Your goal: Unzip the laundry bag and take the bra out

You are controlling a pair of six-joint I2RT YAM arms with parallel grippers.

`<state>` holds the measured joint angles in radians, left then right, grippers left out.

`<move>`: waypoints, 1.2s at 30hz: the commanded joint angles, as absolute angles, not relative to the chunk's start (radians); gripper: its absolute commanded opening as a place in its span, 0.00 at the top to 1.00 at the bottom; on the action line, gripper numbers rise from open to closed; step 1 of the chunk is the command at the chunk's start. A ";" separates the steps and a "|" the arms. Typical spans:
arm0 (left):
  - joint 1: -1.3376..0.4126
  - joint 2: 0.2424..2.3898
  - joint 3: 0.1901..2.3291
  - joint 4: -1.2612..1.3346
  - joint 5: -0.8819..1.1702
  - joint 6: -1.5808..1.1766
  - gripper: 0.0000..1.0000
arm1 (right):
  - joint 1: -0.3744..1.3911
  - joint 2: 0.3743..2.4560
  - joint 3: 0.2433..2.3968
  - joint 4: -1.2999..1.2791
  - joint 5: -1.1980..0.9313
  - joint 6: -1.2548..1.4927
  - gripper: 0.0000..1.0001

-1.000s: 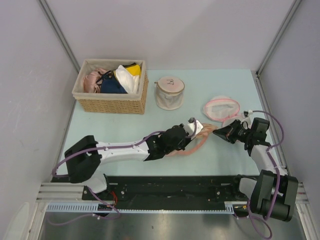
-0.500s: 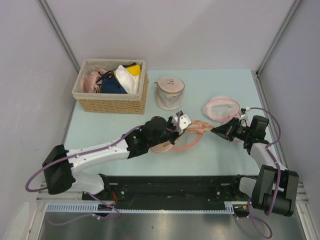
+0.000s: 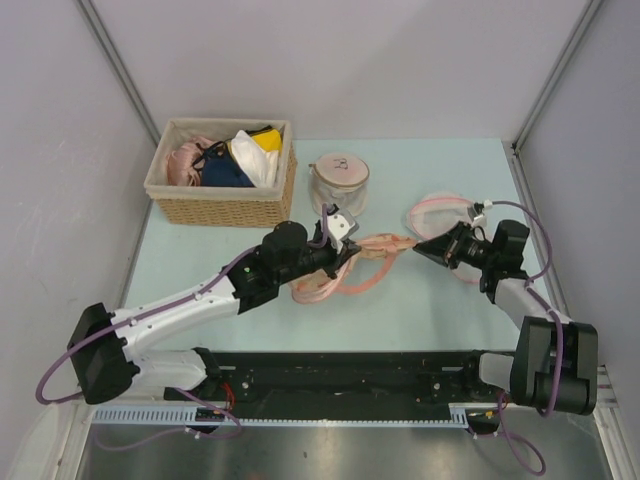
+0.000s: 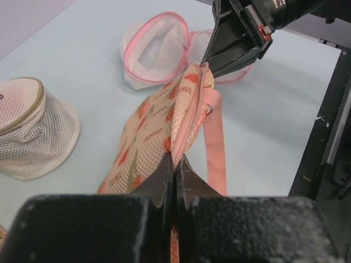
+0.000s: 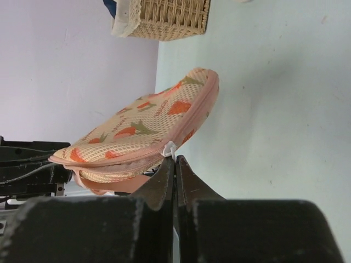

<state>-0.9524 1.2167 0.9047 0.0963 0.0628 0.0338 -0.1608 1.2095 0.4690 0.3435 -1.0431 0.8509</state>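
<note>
Top external view: over the middle of the blue table (image 3: 200, 265), the laundry bag (image 3: 365, 262) is held between my arms. The left gripper (image 4: 175, 163) squeezes its pink edge, jaws together — the right gripper (image 5: 175, 162) squeezes the other end, by a small white tab (image 5: 170, 149).

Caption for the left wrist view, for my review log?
Left gripper pinches the laundry bag; right gripper grips its far end, a pink-rimmed mesh bag beyond.

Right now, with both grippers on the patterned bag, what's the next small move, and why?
Probably open both grippers to let go of the laundry bag: the right is shut on the white zipper pull.
</note>
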 commanded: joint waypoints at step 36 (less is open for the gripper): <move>-1.221 1.617 1.154 -0.126 -0.109 0.063 0.03 | -0.195 0.574 0.537 -0.534 -0.428 0.587 0.38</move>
<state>-1.1809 1.6009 1.1557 -0.0731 -0.0299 -0.0566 -0.1917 0.5999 0.5285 -0.5392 -0.4263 0.5575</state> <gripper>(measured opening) 0.976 0.622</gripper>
